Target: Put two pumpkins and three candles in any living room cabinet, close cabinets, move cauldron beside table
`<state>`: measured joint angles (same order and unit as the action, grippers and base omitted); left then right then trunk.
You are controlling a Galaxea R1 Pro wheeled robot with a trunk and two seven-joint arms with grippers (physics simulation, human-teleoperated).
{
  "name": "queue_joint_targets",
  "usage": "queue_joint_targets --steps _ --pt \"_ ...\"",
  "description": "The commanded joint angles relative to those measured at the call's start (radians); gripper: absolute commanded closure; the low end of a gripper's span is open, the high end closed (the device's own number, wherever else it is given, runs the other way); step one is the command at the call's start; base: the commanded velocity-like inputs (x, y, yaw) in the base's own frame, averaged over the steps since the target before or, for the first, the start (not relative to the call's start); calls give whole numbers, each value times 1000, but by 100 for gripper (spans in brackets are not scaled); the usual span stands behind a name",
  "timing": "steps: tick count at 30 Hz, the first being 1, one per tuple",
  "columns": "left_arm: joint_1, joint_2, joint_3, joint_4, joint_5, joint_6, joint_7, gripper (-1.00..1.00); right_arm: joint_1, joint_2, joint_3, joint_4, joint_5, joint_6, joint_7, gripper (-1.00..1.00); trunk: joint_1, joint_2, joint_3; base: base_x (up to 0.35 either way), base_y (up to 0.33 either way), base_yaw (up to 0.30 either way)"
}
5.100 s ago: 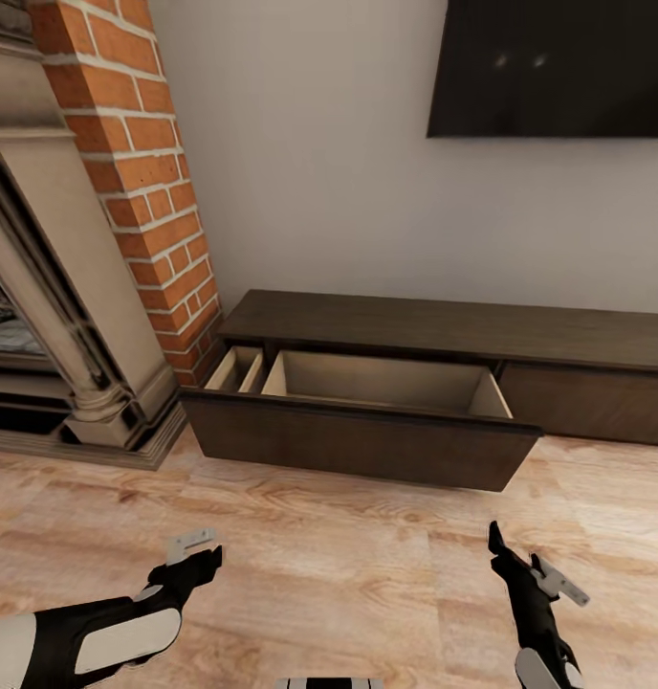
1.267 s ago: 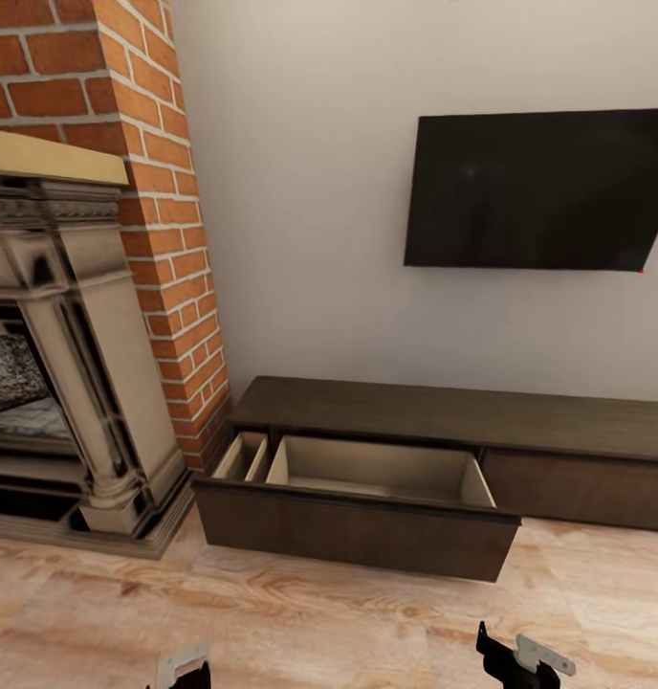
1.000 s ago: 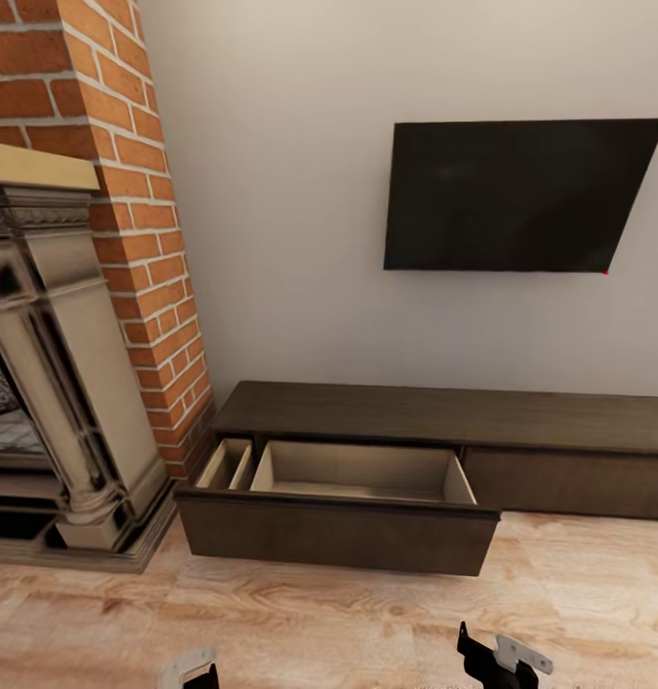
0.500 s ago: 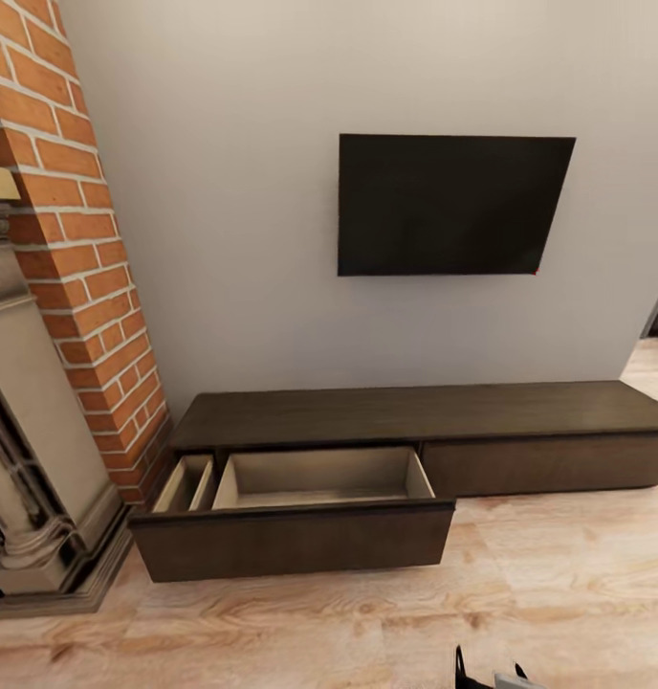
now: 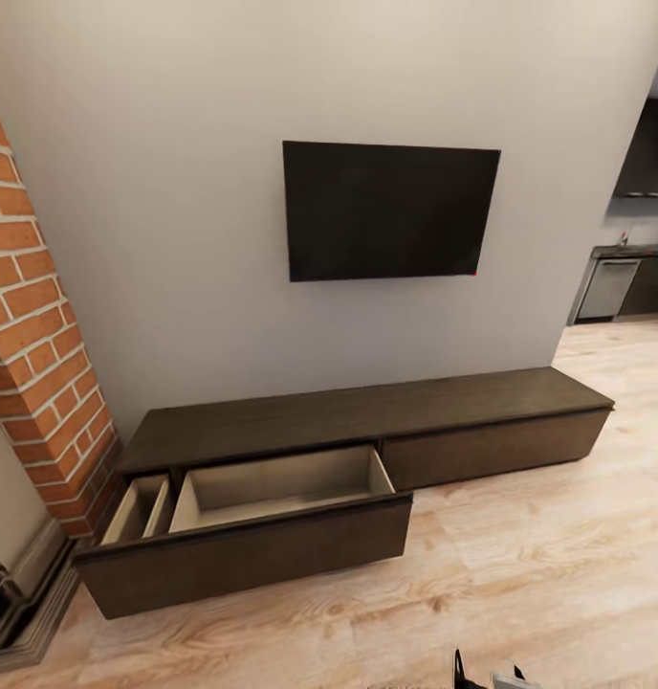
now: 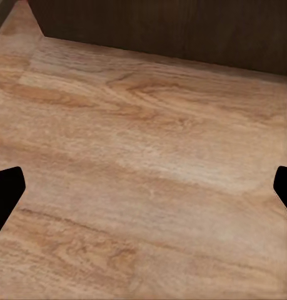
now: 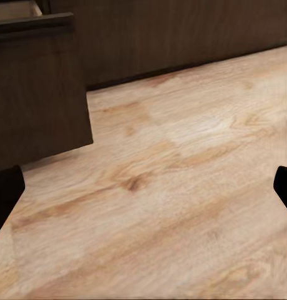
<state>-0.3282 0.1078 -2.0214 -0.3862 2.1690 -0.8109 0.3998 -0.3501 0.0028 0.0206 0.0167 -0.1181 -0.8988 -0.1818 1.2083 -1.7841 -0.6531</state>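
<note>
**Q:** Where does the cabinet (image 5: 367, 421) stand in relation to the grippers?

**A:** Ahead of both. The long dark-brown unit runs along the grey wall (image 5: 176, 191) beneath a black wall-mounted screen (image 5: 391, 211), its wide drawer (image 5: 262, 536) pulled out over the wood floor (image 5: 520, 593), pale interior bare. In the right wrist view, the drawer's dark corner (image 7: 37, 87) sits ahead of the right gripper (image 7: 143, 187), off to one side. In the left wrist view, a dark wooden front (image 6: 168, 28) lies straight ahead of the left gripper (image 6: 143, 187), across bare floorboards.

**Q:** And the grippers themselves?

**A:** Both spread wide, empty; black fingertips (image 6: 5, 187) show at opposite edges of each wrist view. A brick column (image 5: 32, 335) flanks the cabinet's drawer end.
</note>
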Motion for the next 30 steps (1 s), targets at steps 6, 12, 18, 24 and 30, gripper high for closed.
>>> queue_joint_targets --steps 6,12,18,24,30 --pt "-2 1 -8 -3 -1 -4 7 -100 -1 -1 6 2 -9 37 4 -100 0 -1 -1 0 -1 -297" --pt "-2 1 -8 -3 -1 -3 9 -100 -1 -1 7 2 -9 43 4 -100 0 -1 -1 152 -149 -297" --pt "-2 0 -8 -3 -1 -2 11 -100 -1 -1 7 2 -9 43 4 -100 0 -1 -1 232 -241 -297" --pt "-2 0 -8 -3 -1 -2 11 -100 -1 -1 7 2 -9 43 5 -100 0 -1 -1 149 -208 -297" --pt "-2 0 -8 -3 -1 -2 9 -100 -1 0 7 2 -9 48 5 -100 0 -1 -1 18 -30 -298"
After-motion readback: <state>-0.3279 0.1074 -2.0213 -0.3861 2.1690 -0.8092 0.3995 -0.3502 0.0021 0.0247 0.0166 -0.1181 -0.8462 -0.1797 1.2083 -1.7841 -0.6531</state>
